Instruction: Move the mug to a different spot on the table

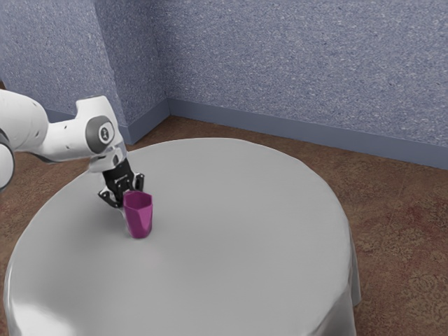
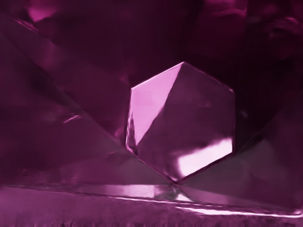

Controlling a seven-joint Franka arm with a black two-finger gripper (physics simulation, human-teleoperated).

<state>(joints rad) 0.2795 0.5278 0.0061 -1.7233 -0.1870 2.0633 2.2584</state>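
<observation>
A purple faceted mug (image 1: pixel 138 215) stands upright on the round table (image 1: pixel 231 210), toward the exterior view's left side. My black gripper (image 1: pixel 123 193) is low over the table, right against the mug's rim on its far left side, and the mug partly covers it. The wrist view looks straight down into the mug (image 2: pixel 182 123) from very close, onto its glossy hexagonal bottom and sloping inner walls.
A grey cloth covers the table and hangs over its edge (image 1: pixel 343 245). Bare cloth stretches from the mug toward the exterior view's right and front. Brown carpet and blue walls surround the table.
</observation>
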